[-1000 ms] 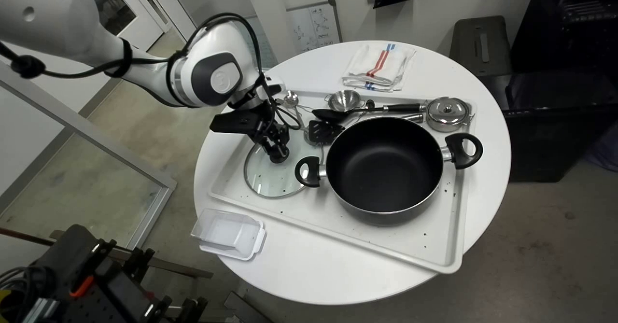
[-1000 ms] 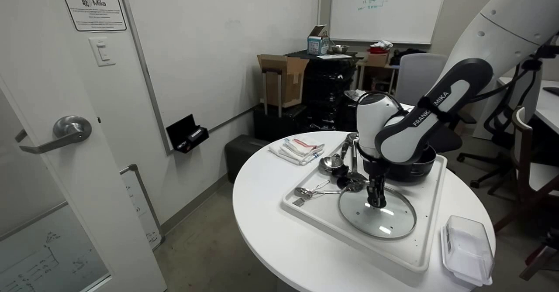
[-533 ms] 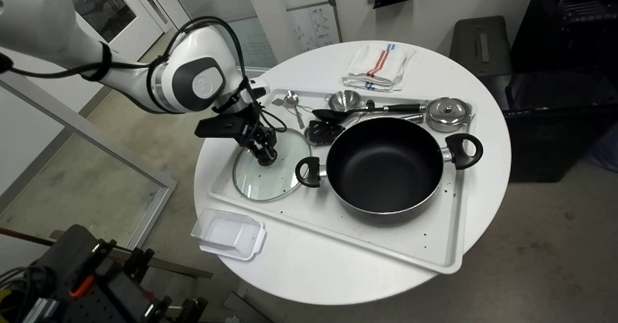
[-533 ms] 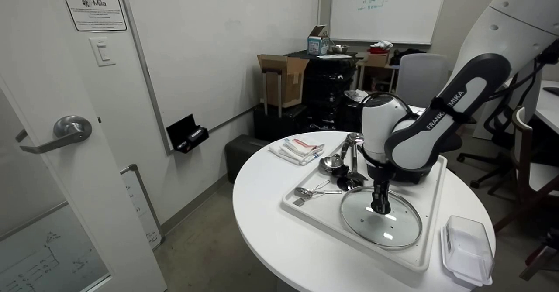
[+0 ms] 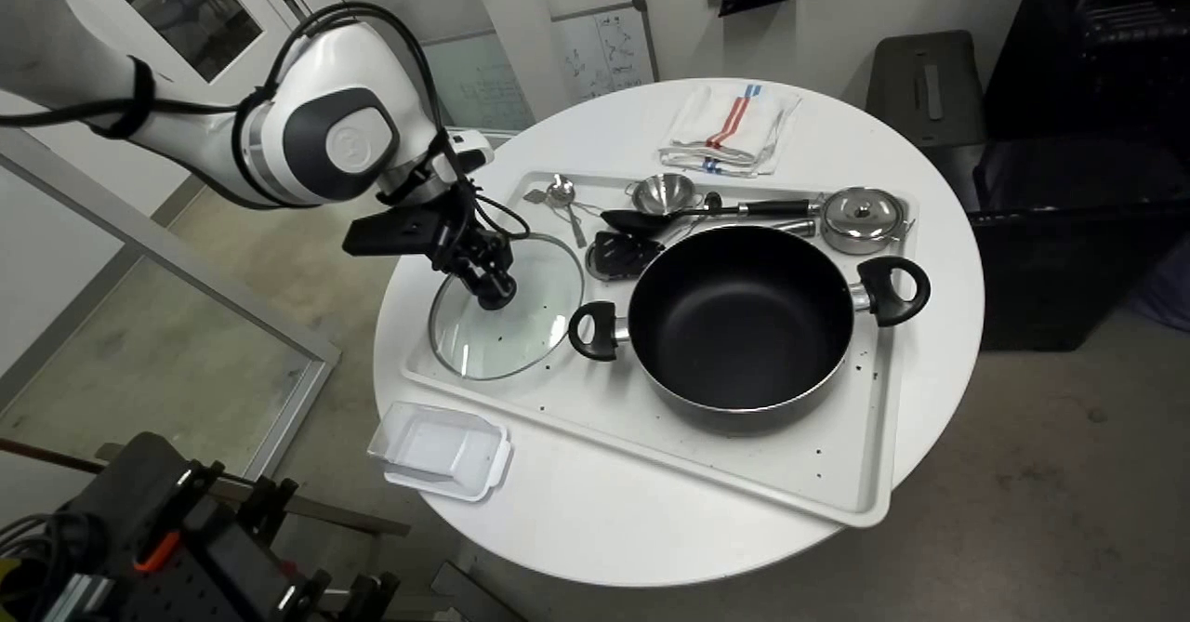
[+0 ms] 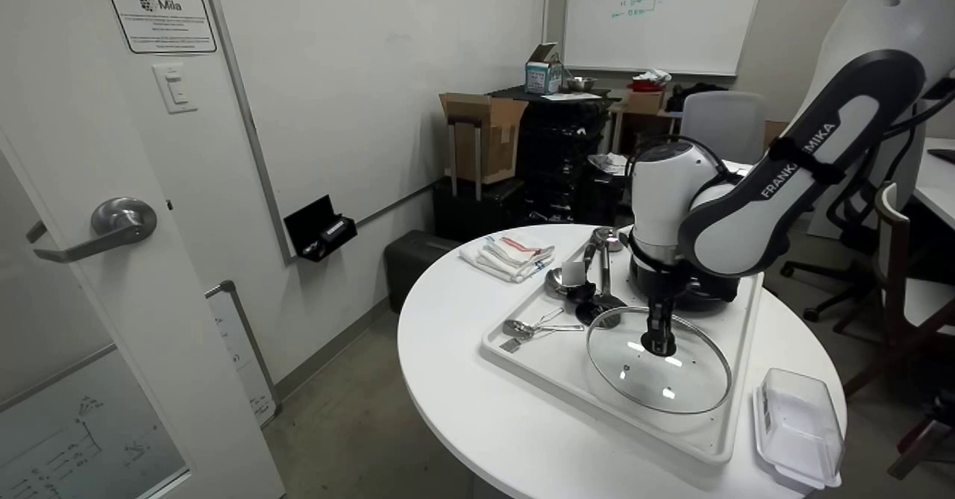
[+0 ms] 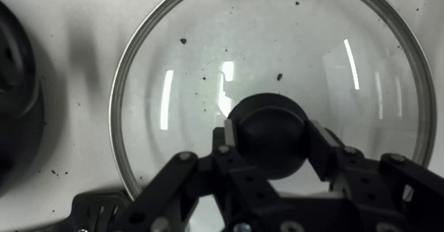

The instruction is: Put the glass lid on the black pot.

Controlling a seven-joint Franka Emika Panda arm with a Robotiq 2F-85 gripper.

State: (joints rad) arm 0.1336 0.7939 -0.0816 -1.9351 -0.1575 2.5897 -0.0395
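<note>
I have the gripper pinched on the knob of the glass lid, which is right beneath it; in an exterior view the black pot stands at the gripper's three o'clock, on the tray.

- The metal-rimmed glass lid was smooth and glossy.
- The black pot looked matt inside, its rim shiny.
- The towel by the table's edge was cloth.
- The container was clear plastic.
</note>
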